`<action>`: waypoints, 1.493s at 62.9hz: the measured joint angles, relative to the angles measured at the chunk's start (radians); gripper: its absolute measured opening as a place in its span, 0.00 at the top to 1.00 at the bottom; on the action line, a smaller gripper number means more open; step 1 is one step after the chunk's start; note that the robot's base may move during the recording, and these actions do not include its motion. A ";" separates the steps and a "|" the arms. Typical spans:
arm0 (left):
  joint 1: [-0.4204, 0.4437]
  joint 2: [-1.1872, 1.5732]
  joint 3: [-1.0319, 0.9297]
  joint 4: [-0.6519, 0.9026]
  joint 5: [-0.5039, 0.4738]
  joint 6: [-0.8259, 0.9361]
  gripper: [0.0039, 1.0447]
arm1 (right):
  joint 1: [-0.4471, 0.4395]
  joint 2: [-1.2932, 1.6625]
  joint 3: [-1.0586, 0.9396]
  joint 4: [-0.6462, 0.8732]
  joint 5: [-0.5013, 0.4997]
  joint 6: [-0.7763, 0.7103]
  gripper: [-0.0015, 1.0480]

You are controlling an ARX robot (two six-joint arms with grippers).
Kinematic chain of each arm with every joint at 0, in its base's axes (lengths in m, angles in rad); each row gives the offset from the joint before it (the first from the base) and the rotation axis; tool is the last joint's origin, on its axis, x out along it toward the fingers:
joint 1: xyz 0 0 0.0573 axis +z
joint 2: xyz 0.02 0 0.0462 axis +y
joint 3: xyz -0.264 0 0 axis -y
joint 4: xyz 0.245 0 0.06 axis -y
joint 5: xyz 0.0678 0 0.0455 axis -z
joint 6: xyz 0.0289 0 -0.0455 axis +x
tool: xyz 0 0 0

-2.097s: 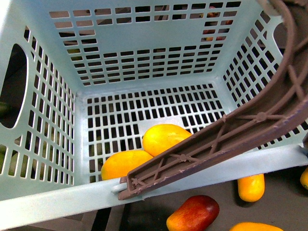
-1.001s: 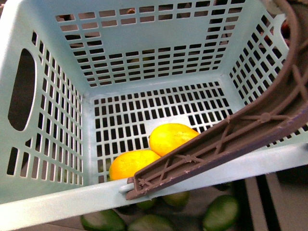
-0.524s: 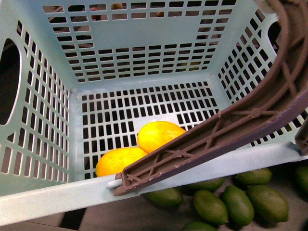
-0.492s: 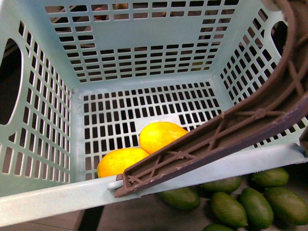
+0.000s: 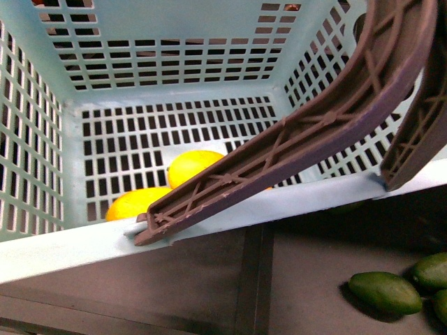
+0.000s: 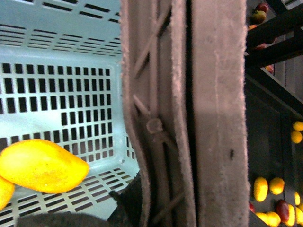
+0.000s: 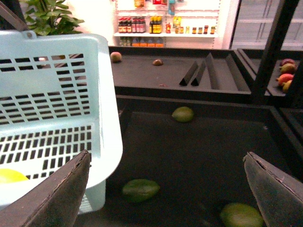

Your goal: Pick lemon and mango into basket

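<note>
The light teal basket [image 5: 209, 216] fills the front view, its brown handle [image 5: 314, 118] slanting across it. On its slotted floor lies a yellow-orange mango [image 5: 136, 202], also in the left wrist view [image 6: 40, 165]. A paler yellow fruit [image 5: 192, 166] lies against it; I cannot tell whether it is the lemon. My left gripper [image 6: 137, 210] is shut on the handle [image 6: 189, 118], which hides most of it. My right gripper [image 7: 165, 189] hangs open and empty beside the basket [image 7: 57, 94], above a dark bin.
Green fruits [image 5: 384, 292] lie in the dark bin under the basket, and others [image 7: 139, 189] below the right gripper. A dark divider [image 5: 251, 279] splits the bins. Yellow and red fruits [image 6: 265, 189] fill a bin off to the side. Upright shelf posts [image 7: 274, 42] stand nearby.
In the front view the basket has swung left and back, the handle looming larger. The green fruits now show clear of its rim at the lower right. Both yellow fruits stay inside.
</note>
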State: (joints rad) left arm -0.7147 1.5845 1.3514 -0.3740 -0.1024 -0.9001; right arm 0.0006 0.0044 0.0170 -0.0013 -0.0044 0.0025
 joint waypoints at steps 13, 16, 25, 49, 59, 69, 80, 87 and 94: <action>0.006 0.036 -0.128 0.477 -0.299 -0.164 0.87 | 0.000 0.000 0.000 0.000 0.003 0.000 0.08; 0.042 0.069 -0.117 0.562 -0.317 -0.209 0.87 | 0.000 0.000 0.000 0.000 0.003 0.000 0.08; 0.179 0.255 0.059 0.565 -0.335 -0.407 0.87 | 0.000 0.000 0.000 0.000 0.006 0.000 0.08; 0.306 0.712 0.443 0.261 -0.339 -0.624 0.87 | 0.000 0.000 0.000 0.000 0.007 0.000 0.08; 0.310 0.742 0.477 0.133 -0.365 -0.682 0.87 | 0.000 0.000 0.000 0.000 0.007 0.000 0.08; 0.312 0.756 0.473 0.079 -0.378 -0.710 0.87 | 0.000 0.000 0.000 0.000 0.007 0.000 0.08; 0.318 0.750 0.438 0.091 -0.362 -0.732 0.68 | 0.000 0.000 0.000 0.000 0.006 0.000 0.08; 0.316 0.721 0.400 0.110 -0.364 -0.722 0.49 | 0.000 0.000 0.000 0.000 0.007 0.000 0.08; 0.313 0.631 0.325 0.091 -0.401 -0.722 0.29 | 0.000 0.000 0.000 0.000 0.007 0.000 0.08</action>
State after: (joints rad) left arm -0.4019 2.2150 1.6764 -0.2829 -0.5034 -1.6218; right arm 0.0006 0.0044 0.0170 -0.0013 0.0025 0.0025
